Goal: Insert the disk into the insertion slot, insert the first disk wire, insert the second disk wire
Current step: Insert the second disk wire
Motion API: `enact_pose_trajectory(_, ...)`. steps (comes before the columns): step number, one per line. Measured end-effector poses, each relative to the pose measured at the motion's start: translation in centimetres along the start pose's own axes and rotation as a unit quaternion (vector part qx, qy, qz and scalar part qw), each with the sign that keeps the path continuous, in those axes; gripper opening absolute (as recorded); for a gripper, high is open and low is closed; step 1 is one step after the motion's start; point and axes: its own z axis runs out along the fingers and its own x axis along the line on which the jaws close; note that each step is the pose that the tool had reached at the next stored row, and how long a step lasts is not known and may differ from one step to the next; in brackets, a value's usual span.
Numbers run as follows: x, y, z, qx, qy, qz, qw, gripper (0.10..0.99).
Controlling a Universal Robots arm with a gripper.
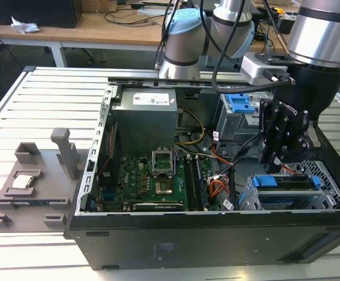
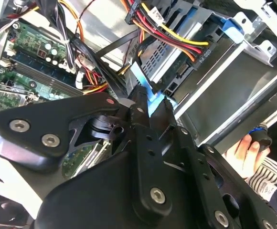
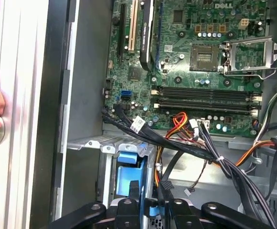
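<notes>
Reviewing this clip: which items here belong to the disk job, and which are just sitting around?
Part of the job:
- disk, in its blue carrier
- insertion slot, the low grey cage around it
- gripper, above the disk
- bundled wires

Just lying about:
- motherboard
- power supply
- grey fixture tray on the table
- taller cage with blue latch

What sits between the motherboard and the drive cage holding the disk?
A tangle of loose wires, orange, red and black, lies between the motherboard and the insertion slot holding the disk in the exterior view; the first wrist view shows the same bundle.
</notes>
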Motion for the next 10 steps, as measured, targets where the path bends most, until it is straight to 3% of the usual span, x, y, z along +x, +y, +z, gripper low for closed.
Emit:
enact_pose_trajectory(6,-0.01,-0.03,0.05,-0.0002,0.0026,0.000,1.0000,0.286)
enact_pose_trajectory(7,-0.01,-0.03,0.05,-0.0002,0.0030,0.000,1.0000,0.220)
enact_pose_trajectory(8,-0.01,-0.03,0.05,-0.0003,0.0033,0.000,1.0000,0.220)
enact_pose_trajectory(9,-0.01,-0.03,0.05,-0.0003,0.0035,0.000,1.0000,0.145)
enact_pose_trajectory(10,-0.01,-0.03,0.05,-0.0003,0.0039,0.000,1.0000,0.145)
